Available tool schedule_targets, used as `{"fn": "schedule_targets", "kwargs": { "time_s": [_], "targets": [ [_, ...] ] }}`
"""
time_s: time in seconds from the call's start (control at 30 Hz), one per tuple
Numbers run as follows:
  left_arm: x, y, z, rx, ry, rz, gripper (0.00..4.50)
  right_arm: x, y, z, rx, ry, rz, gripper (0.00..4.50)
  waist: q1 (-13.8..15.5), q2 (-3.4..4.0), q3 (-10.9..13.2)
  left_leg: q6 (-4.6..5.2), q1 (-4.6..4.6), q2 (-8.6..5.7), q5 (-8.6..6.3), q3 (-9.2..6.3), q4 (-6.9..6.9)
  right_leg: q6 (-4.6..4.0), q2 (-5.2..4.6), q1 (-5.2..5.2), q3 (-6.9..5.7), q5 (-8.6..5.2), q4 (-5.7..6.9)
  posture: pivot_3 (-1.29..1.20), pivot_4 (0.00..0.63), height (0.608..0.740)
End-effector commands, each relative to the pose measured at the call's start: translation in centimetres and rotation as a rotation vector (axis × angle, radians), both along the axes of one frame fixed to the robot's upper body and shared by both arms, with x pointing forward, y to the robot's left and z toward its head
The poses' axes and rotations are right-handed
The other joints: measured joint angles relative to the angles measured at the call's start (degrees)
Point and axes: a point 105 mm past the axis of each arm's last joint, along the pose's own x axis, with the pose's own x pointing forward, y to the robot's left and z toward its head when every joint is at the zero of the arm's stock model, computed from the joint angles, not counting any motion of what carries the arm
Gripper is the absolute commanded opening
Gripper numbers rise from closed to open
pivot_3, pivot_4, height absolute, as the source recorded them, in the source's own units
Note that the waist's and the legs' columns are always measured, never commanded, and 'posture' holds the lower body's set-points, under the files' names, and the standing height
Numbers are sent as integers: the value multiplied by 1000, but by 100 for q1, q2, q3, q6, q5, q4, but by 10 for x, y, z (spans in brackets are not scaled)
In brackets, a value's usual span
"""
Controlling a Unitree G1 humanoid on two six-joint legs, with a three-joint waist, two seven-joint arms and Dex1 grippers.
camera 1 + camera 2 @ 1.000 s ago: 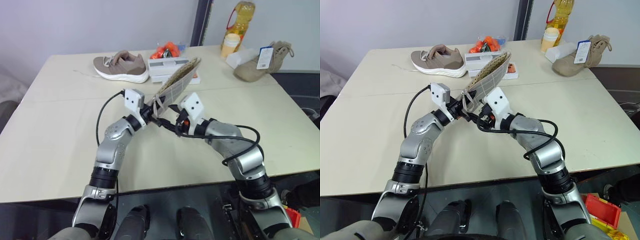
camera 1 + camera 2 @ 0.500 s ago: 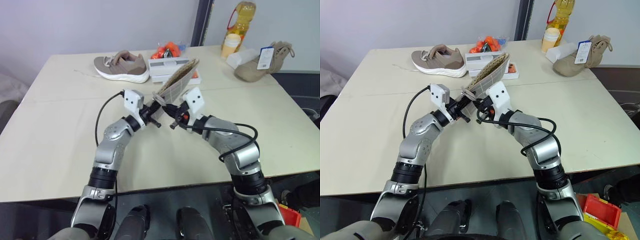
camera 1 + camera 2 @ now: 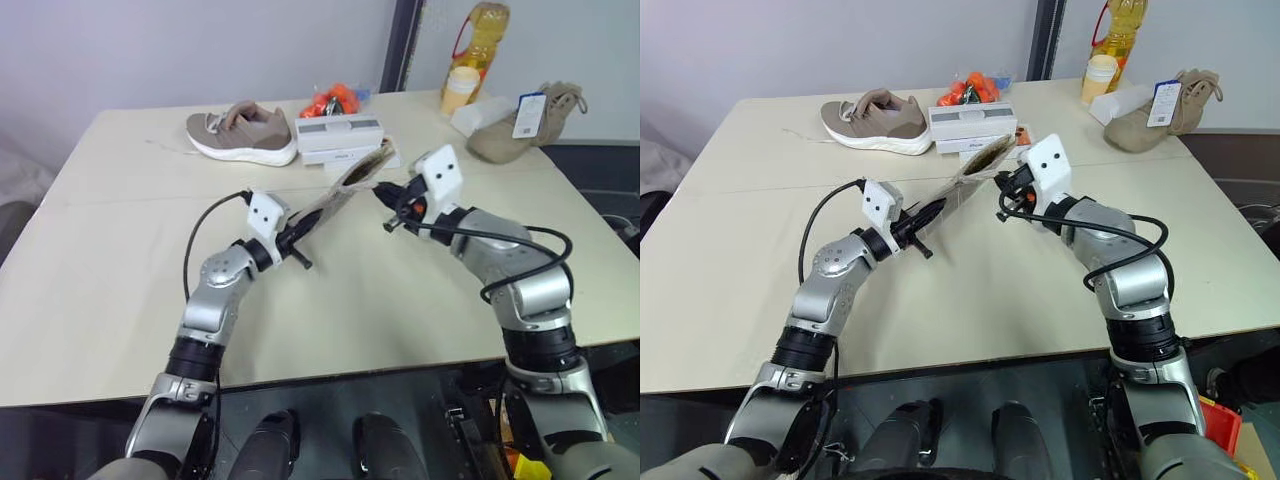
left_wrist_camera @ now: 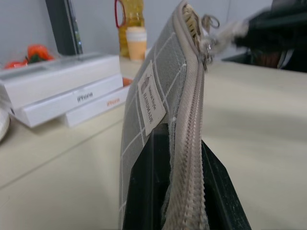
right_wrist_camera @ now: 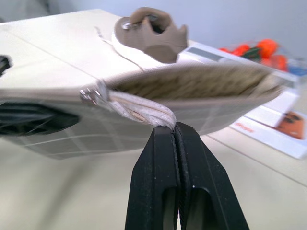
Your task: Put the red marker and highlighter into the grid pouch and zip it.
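Note:
The grid pouch (image 3: 345, 187), grey with white lines and a small white label (image 4: 151, 98), hangs slanted above the table's middle. My left gripper (image 3: 298, 235) is shut on its lower end, with the black fingers (image 4: 152, 158) clamped on either side of the fabric. My right gripper (image 5: 173, 125) is shut on the pale zipper pull tab (image 5: 141, 111) about midway along the pouch. The zipper (image 4: 192, 124) is closed from my left gripper up to the slider (image 5: 90, 94). Beyond the slider the mouth gapes, showing a brownish lining. The red marker and the highlighter are hidden.
At the back of the table (image 3: 120, 260) lie a tan sneaker (image 3: 243, 133), stacked white boxes (image 3: 338, 138) and orange packets (image 3: 335, 100). An oil bottle (image 3: 482, 35), a cup (image 3: 460, 90) and a tan boot (image 3: 528, 120) stand at the back right.
My right gripper has shut on the zipper pull and drawn it right and up along the pouch. The pouch now lies at a flatter slant, and my left gripper has sunk slightly.

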Motion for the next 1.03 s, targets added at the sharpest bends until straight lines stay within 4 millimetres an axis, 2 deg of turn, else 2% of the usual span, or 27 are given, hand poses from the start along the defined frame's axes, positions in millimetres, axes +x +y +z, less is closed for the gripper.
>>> {"fn": "schedule_targets", "kwargs": {
  "time_s": [0.03,0.17,0.27,0.33,0.4,0.47,0.53,0.63,0.67,0.9,1.03],
  "targets": [
    [-3,16,-2,96,-59,12,0,11,-41,22,-30,-90,-172,33,3,0,0,0,0,1,0,0,0,0,0,0,0,0,0,0,150,740],
    [-5,35,-10,160,-60,35,0,19,-76,23,-96,-100,-308,33,3,0,0,0,0,-2,0,4,1,0,-2,1,2,0,-1,0,150,740],
    [-6,49,-15,192,-53,52,0,18,-88,14,-145,-73,-327,33,-29,3,-1,0,2,2,0,4,-2,-1,-2,0,3,0,-1,0,150,740],
    [-10,59,-20,201,-23,45,0,9,-84,0,-178,-25,-257,33,-26,3,-1,0,2,5,0,4,-5,-1,-1,-1,3,0,0,0,150,740],
    [-14,65,-23,196,5,30,706,-5,-70,-14,-198,36,-115,0,-21,6,-2,3,2,6,-2,3,-5,-1,-1,0,2,-1,-2,0,150,740],
    [-20,69,-25,195,28,17,1478,-17,-61,-24,-185,81,-23,569,-23,7,-1,6,-2,5,-4,5,-5,-1,-2,-3,4,-1,-6,0,150,740],
    [-27,77,-29,187,66,26,2571,-26,-62,-36,-193,108,12,1415,-7,9,1,8,-4,5,-5,5,-2,-1,-3,-2,4,-1,-7,0,150,740],
    [-38,92,-36,148,135,74,4133,-37,-65,-50,-207,133,37,2972,13,9,1,8,-5,4,-5,2,3,-1,-8,2,3,-1,-8,0,150,740],
    [-43,98,-42,141,170,95,4224,-39,-66,-52,-201,136,40,3491,12,9,1,8,-5,4,-6,2,5,-1,-10,4,4,-1,-10,0,150,740],
    [-69,138,-77,143,311,284,4224,-44,-73,-67,-170,155,36,3491,15,10,1,8,-5,7,-7,2,3,-3,-10,2,8,-2,-15,0,150,740],
    [-76,154,-84,165,311,390,4224,-38,-77,-72,-126,146,9,3491,12,10,0,7,-4,7,-8,3,2,-20,-11,6,9,-11,-20,0,150,740]
  ]
}}
